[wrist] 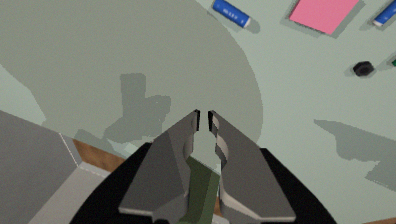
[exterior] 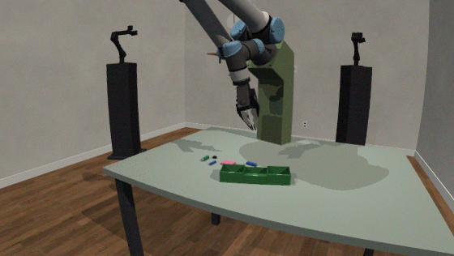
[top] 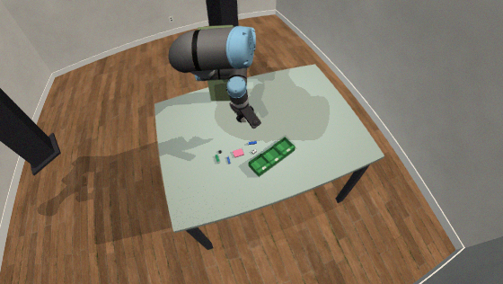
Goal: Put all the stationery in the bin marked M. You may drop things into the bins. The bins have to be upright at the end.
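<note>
My gripper (top: 255,125) (exterior: 252,125) (wrist: 204,112) is shut with nothing between the fingers. It hangs well above the table (top: 278,198) (exterior: 332,202), behind the objects. A green bin with three compartments (top: 257,170) (exterior: 255,178) stands upright on the table; I cannot read its marks. Left of it lie a pink flat pad (top: 237,153) (exterior: 228,162) (wrist: 325,14), a blue cylinder (top: 250,143) (exterior: 251,164) (wrist: 231,13), a second blue piece (top: 227,160) (exterior: 212,163) (wrist: 385,15), a small black piece (top: 220,151) (exterior: 214,156) (wrist: 363,68) and a green piece (top: 216,158) (exterior: 205,158).
A small white piece (top: 253,151) lies beside the bin. The olive robot pedestal (exterior: 276,101) stands at the table's back edge. Two black camera pillars (exterior: 123,105) (exterior: 354,103) stand on the floor behind the table.
</note>
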{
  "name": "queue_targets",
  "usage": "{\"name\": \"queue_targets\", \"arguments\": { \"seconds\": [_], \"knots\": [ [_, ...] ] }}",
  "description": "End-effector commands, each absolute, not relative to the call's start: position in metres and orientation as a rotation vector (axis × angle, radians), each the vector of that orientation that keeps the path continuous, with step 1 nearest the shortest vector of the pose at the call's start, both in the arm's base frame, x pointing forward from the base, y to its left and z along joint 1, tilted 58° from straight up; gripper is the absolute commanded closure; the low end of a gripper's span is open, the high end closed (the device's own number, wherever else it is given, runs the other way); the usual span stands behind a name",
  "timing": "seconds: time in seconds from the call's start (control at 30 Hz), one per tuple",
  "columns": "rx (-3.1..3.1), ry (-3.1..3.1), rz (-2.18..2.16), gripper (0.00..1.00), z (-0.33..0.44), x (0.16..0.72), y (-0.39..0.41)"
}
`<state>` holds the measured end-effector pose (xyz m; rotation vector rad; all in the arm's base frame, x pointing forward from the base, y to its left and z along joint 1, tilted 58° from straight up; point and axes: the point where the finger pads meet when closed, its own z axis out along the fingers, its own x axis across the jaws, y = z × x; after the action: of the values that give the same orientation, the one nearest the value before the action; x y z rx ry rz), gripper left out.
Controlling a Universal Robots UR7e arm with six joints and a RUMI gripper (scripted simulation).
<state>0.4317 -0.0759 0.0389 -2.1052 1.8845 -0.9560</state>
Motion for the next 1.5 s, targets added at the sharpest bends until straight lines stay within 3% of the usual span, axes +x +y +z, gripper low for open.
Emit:
{"name": "queue_targets", "arguments": {
  "seconds": [0.0, 0.7, 1.47],
  "knots": [
    [-1.930, 1.906, -1.094, 0.96, 0.095, 0.426, -0.089],
    [-1.930, 1.906, -1.094, 0.96, 0.095, 0.426, -0.089],
    [-1.998, 1.798, -1.251, 0.96, 0.098, 0.497, -0.093]
  ]
}}
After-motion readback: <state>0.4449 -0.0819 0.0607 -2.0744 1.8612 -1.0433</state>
